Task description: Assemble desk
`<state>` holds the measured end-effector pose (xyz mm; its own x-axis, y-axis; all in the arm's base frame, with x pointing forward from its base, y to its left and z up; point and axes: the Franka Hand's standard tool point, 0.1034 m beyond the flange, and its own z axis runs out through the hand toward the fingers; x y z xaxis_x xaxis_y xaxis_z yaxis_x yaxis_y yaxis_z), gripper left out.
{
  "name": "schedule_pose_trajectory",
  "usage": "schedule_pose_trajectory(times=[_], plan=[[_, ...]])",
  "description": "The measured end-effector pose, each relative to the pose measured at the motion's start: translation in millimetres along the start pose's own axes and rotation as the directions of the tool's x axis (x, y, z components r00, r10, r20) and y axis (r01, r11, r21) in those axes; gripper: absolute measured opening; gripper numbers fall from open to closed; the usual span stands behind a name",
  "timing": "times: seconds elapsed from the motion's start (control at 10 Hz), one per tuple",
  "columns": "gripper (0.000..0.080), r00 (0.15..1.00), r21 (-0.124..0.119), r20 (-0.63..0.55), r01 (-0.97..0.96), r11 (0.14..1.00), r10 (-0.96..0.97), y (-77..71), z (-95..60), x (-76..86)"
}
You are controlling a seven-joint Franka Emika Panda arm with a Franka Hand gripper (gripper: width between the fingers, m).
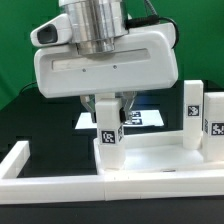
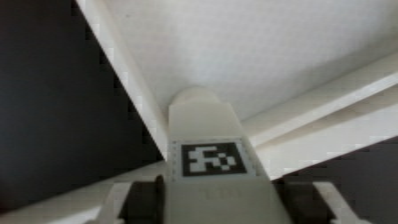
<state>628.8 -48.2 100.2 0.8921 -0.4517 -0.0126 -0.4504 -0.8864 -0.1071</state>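
Note:
My gripper [image 1: 108,115] is shut on a short square white leg [image 1: 108,138] with a black tag. The leg stands upright, its lower end at a corner of the white desk top [image 1: 155,160]; I cannot tell how deep it sits in the socket. Two more tagged legs [image 1: 192,115] stand upright on the top at the exterior view's right. In the wrist view the held leg [image 2: 214,150] runs between my dark fingers [image 2: 157,200], with the gripper [image 2: 214,205] closed round it, and the desk top [image 2: 231,50] with its raised rim lies beneath.
A long white L-shaped fence bar [image 1: 60,185] runs along the front and up the exterior view's left. The marker board [image 1: 140,118] lies behind the gripper on the black table. A green wall stands at the back.

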Motion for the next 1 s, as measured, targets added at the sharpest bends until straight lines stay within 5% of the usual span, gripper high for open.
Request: schedule_pose_trajectory(times=[0.3,0.6,0.9,1.0], plan=[[0.0296,0.931,0.017,0.001,-0.365,0.931,0.365,1.3,-1.0,2.5],[0.0294,0.629,0.033,0.033,-0.777,0.628,0.776,-4.0,-0.5,2.2],[0.0294,0.455,0.042,0.044,-0.891,0.453,0.89,-5.3,1.1,2.2],[0.038,0.485,0.043,0.042,-0.875,0.483,0.874,-5.2,1.1,2.1]])
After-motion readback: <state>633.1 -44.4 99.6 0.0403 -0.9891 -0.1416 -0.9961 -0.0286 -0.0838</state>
